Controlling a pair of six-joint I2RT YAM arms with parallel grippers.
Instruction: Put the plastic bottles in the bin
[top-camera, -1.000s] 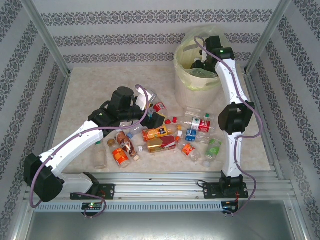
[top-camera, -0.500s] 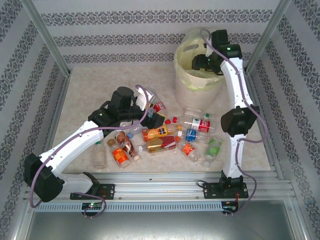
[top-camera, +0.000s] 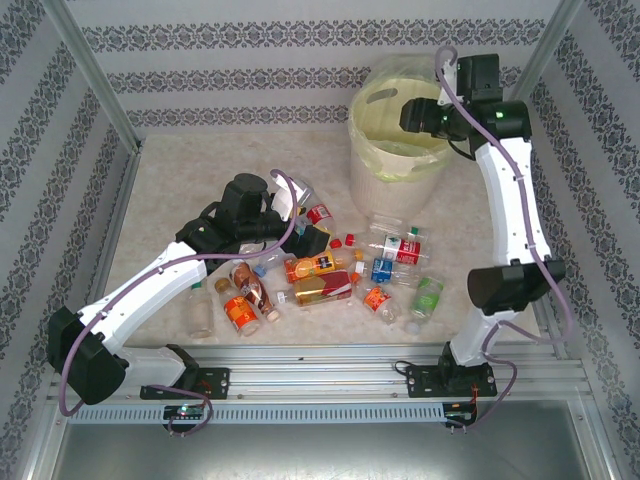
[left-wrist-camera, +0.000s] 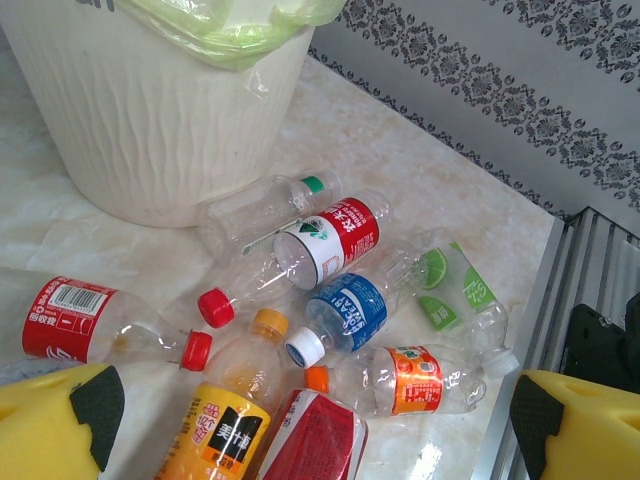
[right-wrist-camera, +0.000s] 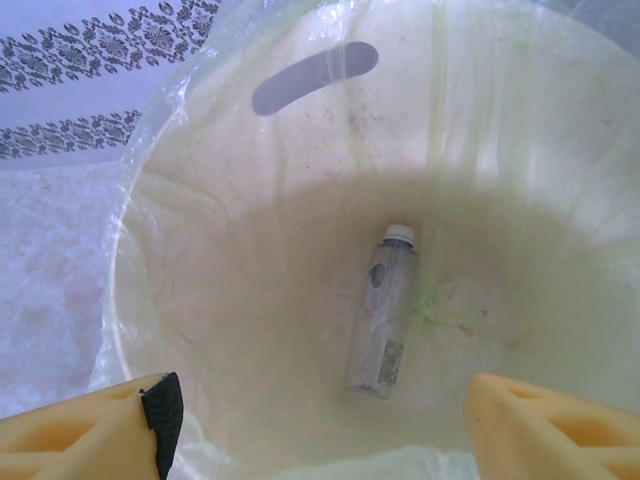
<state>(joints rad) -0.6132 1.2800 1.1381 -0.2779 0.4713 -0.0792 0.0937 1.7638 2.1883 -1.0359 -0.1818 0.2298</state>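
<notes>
The plastic bottles lie in a loose pile mid-table, with red, blue, green and orange labels. My left gripper hovers open over the pile's left end. Ahead of its jaws lie an orange-juice bottle, a red-labelled one, a blue-labelled one and an orange-labelled one. The cream bin stands at the back right. My right gripper hangs open and empty above it. Below its jaws, one clear bottle lies on the bag-lined bin floor.
A clear bottle lies apart at the pile's left, near the left arm. Patterned walls and metal posts close in the table on three sides. A metal rail runs along the near edge. The bin's ribbed wall stands just behind the pile.
My right gripper has risen out of the bin and swung back and right, its jaws spreading wider. The left arm and the pile have not moved.
</notes>
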